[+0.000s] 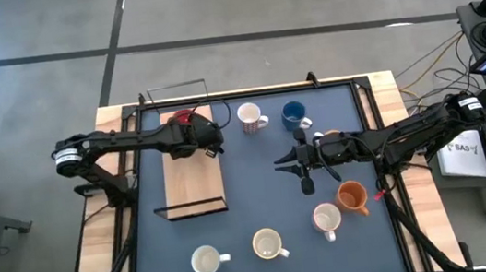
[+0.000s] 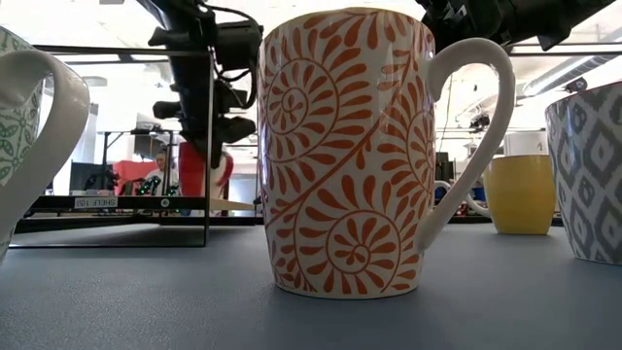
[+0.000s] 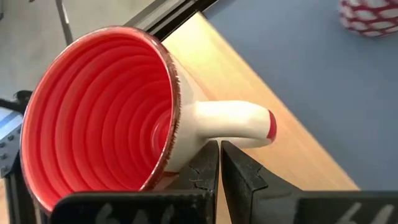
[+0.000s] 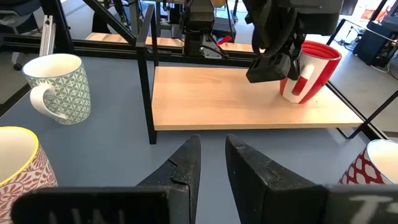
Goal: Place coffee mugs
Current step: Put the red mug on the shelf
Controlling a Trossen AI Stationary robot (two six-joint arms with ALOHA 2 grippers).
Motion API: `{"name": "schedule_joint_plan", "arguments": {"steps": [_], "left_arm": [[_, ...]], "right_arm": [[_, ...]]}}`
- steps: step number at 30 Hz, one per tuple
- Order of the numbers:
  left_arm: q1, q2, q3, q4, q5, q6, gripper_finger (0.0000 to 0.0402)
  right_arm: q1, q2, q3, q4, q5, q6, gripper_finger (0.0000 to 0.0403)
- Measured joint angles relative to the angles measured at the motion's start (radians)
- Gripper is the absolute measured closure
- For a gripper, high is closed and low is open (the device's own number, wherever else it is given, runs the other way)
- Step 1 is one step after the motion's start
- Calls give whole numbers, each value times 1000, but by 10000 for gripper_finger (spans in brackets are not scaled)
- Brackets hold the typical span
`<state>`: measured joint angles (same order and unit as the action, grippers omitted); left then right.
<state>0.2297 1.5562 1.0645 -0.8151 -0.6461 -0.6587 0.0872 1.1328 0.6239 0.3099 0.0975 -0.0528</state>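
My left jaws (image 3: pixel 219 146) are closed at the handle of the red mug (image 3: pixel 106 118) and carry it tipped, its mouth turned back toward the wrist. It hangs over the far end of the wooden shelf (image 1: pixel 189 184); I cannot tell whether its base touches the wood. The handle lies on the jaws' side and the mug's long axis leans away from upright, so I judge the next move is to level it and lower it onto the plank. The left arm is plainly the nearer one.

My right jaws (image 1: pixel 281 161) stand a little apart, holding nothing, over the middle of the table (image 1: pixel 258 181), pointing at the shelf, well clear of the red mug.

From above I count one red mug, one blue mug (image 1: pixel 294 114), one white mug with red pattern (image 1: pixel 249 117), one orange mug (image 1: pixel 353 197), and three pale mugs (image 1: pixel 267 243) near the table's front edge: seven. An orange patch under the right arm may be an eighth. One shelf.
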Motion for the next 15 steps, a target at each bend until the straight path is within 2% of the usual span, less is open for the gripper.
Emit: {"name": "schedule_joint_plan", "arguments": {"steps": [4, 10, 15], "left_arm": [[0, -2, 0, 25, 8, -6, 402], [-7, -4, 11, 183, 61, 48, 402], [3, -5, 19, 202, 61, 74, 402]], "right_arm": [[0, 0, 0, 0, 0, 0, 339], [-1, 0, 0, 0, 0, 0, 339], [0, 0, 0, 0, 0, 0, 339]]}}
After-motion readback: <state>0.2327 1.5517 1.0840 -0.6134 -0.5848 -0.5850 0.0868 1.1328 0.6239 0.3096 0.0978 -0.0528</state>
